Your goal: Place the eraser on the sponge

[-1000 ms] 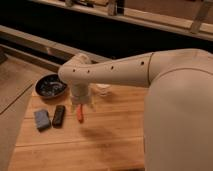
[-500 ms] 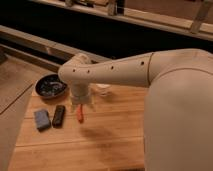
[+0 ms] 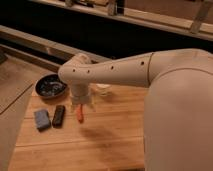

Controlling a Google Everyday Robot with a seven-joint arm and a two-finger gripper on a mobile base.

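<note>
- Camera view showed the big white arm reaching in from the picture's right across the wooden counter. Its pose matched the pose of a second before, with no shift to be made out in elbow, wrist or height.
- The counter carried the same things in the same places, and nothing on it had slid, tipped or been lifted over that second.
- The dark round bowl sat at the far left corner, clear of the arm.
- The claw hung pointing down over the counter, just to the picture-right of the eraser and in front of the bowl. It stood released, jaws spread, and gripped neither of the task's things.
- The sponge lay flat near the left edge with its top face bare.
- The eraser lay flat on the counter just beside the sponge, on the side nearer the claw. Whether the two touched could not be told, but the eraser was plainly not on top.
- A small orange thing showed right under the claw, and whether it lay on the wood or belonged to the claw could not be told.
- By judgement, a motionless second brought the task no nearer, since the eraser was beside the sponge rather than on it.
</note>
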